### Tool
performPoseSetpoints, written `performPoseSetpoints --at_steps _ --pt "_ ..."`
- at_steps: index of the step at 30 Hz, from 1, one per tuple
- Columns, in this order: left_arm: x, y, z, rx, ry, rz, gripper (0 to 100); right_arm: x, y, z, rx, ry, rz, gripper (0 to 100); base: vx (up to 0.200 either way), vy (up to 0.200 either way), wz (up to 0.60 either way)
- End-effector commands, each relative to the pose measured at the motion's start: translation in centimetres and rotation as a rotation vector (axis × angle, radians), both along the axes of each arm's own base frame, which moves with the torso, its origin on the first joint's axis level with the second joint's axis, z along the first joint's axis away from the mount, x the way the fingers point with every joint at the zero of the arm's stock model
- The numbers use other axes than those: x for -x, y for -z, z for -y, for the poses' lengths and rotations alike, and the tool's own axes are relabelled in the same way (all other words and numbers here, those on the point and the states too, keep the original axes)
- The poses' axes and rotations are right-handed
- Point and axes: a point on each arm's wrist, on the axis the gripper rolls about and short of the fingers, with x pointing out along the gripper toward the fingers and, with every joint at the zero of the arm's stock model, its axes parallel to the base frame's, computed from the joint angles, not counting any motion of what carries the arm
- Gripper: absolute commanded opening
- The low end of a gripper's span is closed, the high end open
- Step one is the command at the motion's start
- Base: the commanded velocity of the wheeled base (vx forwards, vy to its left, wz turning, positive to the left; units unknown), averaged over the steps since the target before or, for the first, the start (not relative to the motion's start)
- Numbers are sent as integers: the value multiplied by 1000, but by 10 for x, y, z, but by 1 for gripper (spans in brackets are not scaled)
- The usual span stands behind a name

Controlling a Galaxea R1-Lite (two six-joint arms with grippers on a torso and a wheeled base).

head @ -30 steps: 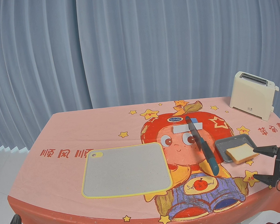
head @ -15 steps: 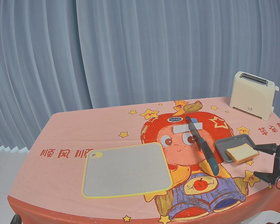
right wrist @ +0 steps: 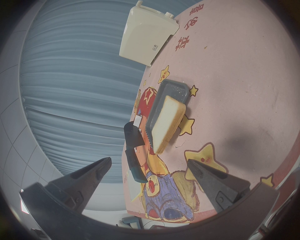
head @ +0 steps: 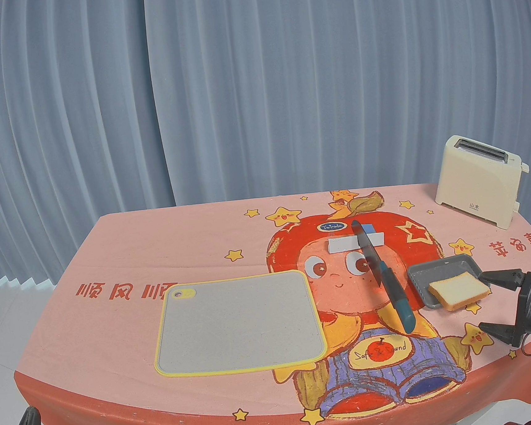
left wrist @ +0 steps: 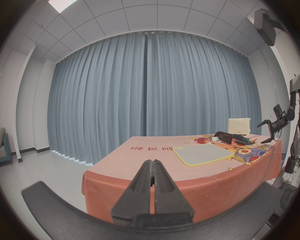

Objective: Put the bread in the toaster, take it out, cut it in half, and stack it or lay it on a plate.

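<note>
Bread (head: pixel 459 290): one pale slice lying flat on the near right part of the grey plate (head: pixel 432 268), its near edge overhanging the rim. The plate sits on the right side of the counter (head: pixel 127 260), which is covered by a pink cartoon-print cloth.

Toaster (head: pixel 479 180): cream, upright at the far right corner of the counter, well apart from the plate, slots facing up.

Knife (head: pixel 386 276): dark blade and teal handle, lying just left of the plate with the handle toward the near edge. The blade tip rests across a small pale block (head: pixel 342 243).

Cutting board (head: pixel 238 324): grey with a yellow rim, flat on the counter left of the knife, nothing on it.

Right gripper (head: pixel 482 301): above the near right edge of the counter, just right of the bread, not touching it. Its jaws are spread wide and hold nothing; the tips point toward the plate.

Left gripper (left wrist: pixel 153 162): low, off the near left corner of the counter, well apart from all items. Its fingers are pressed together with nothing between them.

A blue-grey curtain (head: pixel 253 87) hangs behind the counter.
</note>
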Motion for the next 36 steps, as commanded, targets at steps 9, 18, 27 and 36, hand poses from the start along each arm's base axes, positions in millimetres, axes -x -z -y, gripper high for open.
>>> performPoseSetpoints --at_steps 9,18,27,36 --pt "0 5 0 1 0 -1 0 -5 3 -1 -2 -7 -6 100 0 0 0" --pt "0 5 0 0 0 -1 0 -10 2 0 -1 -5 0 100 0 0 0" --pt "0 5 0 1 0 -1 0 -20 6 1 -2 -1 -1 100 0 0 0" --pt "0 5 0 0 0 -1 0 -36 18 3 -2 6 -13 100 0 0 0"
